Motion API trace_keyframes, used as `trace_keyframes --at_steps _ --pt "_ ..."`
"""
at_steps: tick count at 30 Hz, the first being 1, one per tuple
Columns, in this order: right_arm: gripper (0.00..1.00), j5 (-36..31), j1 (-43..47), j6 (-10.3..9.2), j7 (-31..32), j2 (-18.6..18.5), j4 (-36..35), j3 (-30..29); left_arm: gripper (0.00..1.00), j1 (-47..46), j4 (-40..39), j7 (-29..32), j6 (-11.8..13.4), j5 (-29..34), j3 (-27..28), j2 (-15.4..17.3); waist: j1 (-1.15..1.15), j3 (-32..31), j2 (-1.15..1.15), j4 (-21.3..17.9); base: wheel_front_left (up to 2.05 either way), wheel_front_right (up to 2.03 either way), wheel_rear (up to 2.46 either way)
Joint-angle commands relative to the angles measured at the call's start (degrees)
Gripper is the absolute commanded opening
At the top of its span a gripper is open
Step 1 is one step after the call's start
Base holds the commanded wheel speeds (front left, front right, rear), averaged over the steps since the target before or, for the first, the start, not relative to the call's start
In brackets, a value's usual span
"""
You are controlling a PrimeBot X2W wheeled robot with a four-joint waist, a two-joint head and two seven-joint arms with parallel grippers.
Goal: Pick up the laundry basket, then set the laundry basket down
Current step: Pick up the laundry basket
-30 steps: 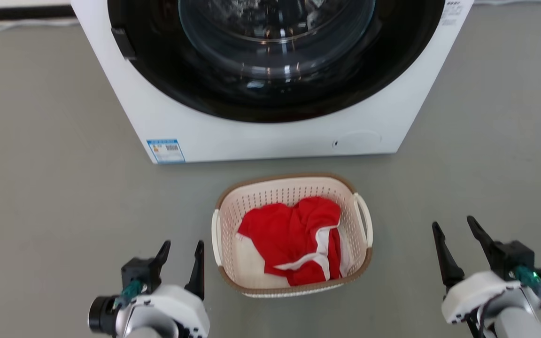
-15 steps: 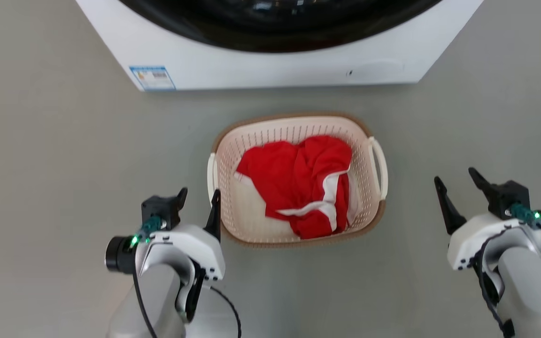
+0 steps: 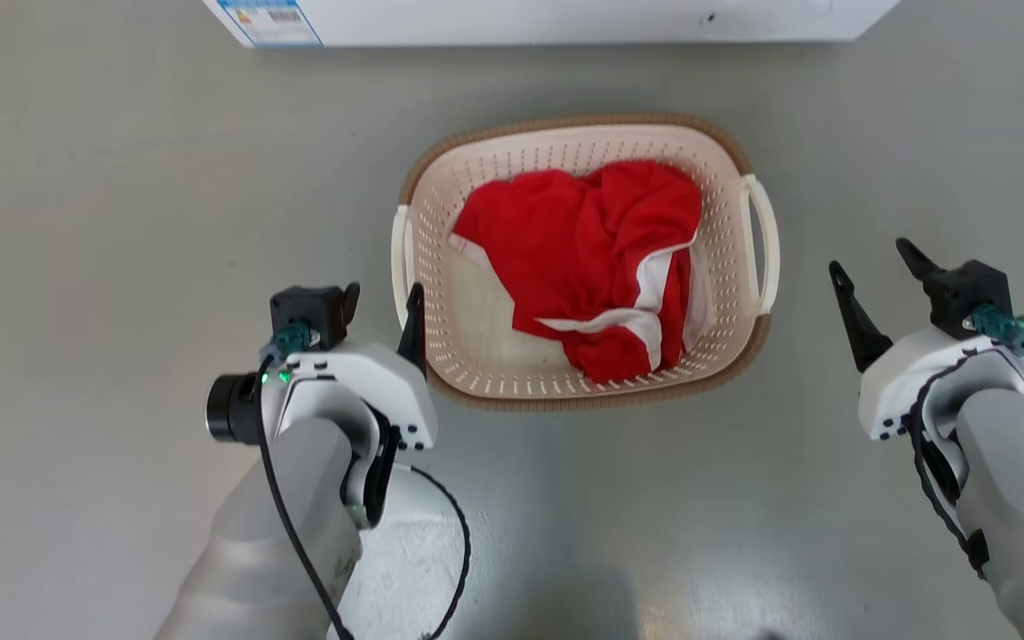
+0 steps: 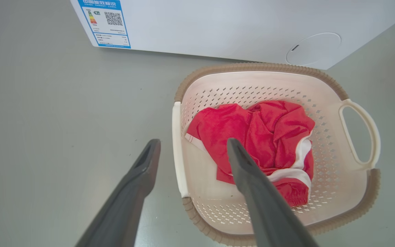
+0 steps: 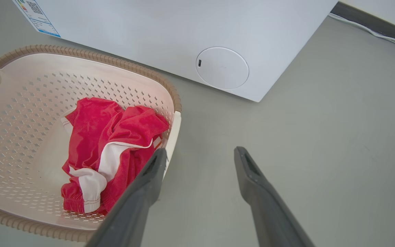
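From the head, one basket (image 3: 565,398) sits on the floor (image 3: 76,222) just in front of the one washer (image 3: 565,22), with one red, white-trimmed garment (image 3: 583,240) inside. Two arms reach forward, one on each side of the basket. The left arm (image 3: 281,533) lies at the basket's near left corner, wrist level, with its jaws wide open and holding nothing. The inner finger (image 3: 412,320) is right at the basket's left handle (image 3: 400,258); I cannot tell whether they touch. The right arm (image 3: 1010,480) is near the basket's right handle (image 3: 765,240) but apart from it, with its jaws also spread wide and empty. From the left wrist, two fingers (image 4: 139,178) straddle the basket's left wall, one over the floor outside and one across the inside above the garment (image 4: 262,130). Both handles show, and the washer (image 4: 218,27) stands behind the basket (image 4: 259,67). From the right wrist, two fingers (image 5: 252,178) point past the basket's right side. One tip overlaps the right handle (image 5: 171,137) and the other is over the floor. The basket (image 5: 81,55) holds the garment (image 5: 115,130), with the washer (image 5: 149,31) behind it.
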Motion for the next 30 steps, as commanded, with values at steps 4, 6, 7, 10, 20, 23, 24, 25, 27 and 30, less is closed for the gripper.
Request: trace_keyframes --at_steps 4,6,7,10,20,23,24,25,27,30 --pt "1.00 0.7 -0.3 0.35 -0.8 -0.9 -1.5 2.4 1.00 -2.8 0.5 -0.4 1.1 -2.1 -0.1 0.9 0.00 3.2 0.00 -0.3 0.00 0.00 0.00" --pt "1.00 0.8 -0.8 0.35 -0.8 -1.1 -1.4 3.0 1.00 -3.9 1.1 -0.4 1.5 -2.4 -0.9 0.9 0.00 4.2 0.00 -0.2 0.00 0.00 0.00" --pt "1.00 0.8 -1.1 0.35 -0.8 -1.3 -1.3 3.3 1.00 -4.4 1.3 -0.4 1.6 -2.8 -1.0 0.9 0.00 4.7 0.00 -0.2 0.00 0.00 0.00" --pt "1.00 0.7 -2.4 0.35 -0.8 -1.7 -0.9 4.1 1.00 -6.0 1.7 -0.4 2.2 -3.6 -1.9 0.9 0.00 6.3 0.00 0.1 0.00 0.00 0.00" --pt "1.00 0.8 -6.5 0.35 -0.8 -2.2 -0.3 6.2 1.00 -10.0 1.6 -0.4 3.3 -6.3 -4.7 0.9 0.00 10.5 0.00 1.1 0.00 0.00 0.00" --pt "1.00 0.9 -7.4 0.35 -0.8 -2.2 -0.3 7.0 1.00 -11.1 2.2 -0.4 4.2 -7.2 -5.7 0.9 0.00 11.4 0.00 1.3 0.00 0.00 0.00" --pt "1.00 0.9 -7.6 0.35 -0.8 -2.2 -0.3 7.2 1.00 -11.5 2.3 -0.4 4.4 -7.5 -6.0 0.9 0.00 11.8 0.00 1.3 0.00 0.00 0.00" --pt "1.00 1.0 -7.9 0.35 -0.8 -2.2 -0.3 7.3 1.00 -11.9 2.4 -0.4 4.5 -7.7 -6.2 0.9 0.00 12.2 0.00 1.4 0.00 0.00 0.00" --pt "1.00 1.1 -8.5 0.35 -0.8 -2.4 -0.4 7.7 1.00 -12.5 2.6 -0.4 4.7 -8.2 -6.7 0.9 0.00 12.9 0.00 1.5 0.00 0.00 0.00" --pt "1.00 1.3 -9.2 0.35 -0.8 -2.6 -0.6 8.1 1.00 -13.7 2.8 -0.4 5.2 -8.7 -7.4 0.9 0.00 14.2 0.00 1.8 0.00 0.00 0.00"
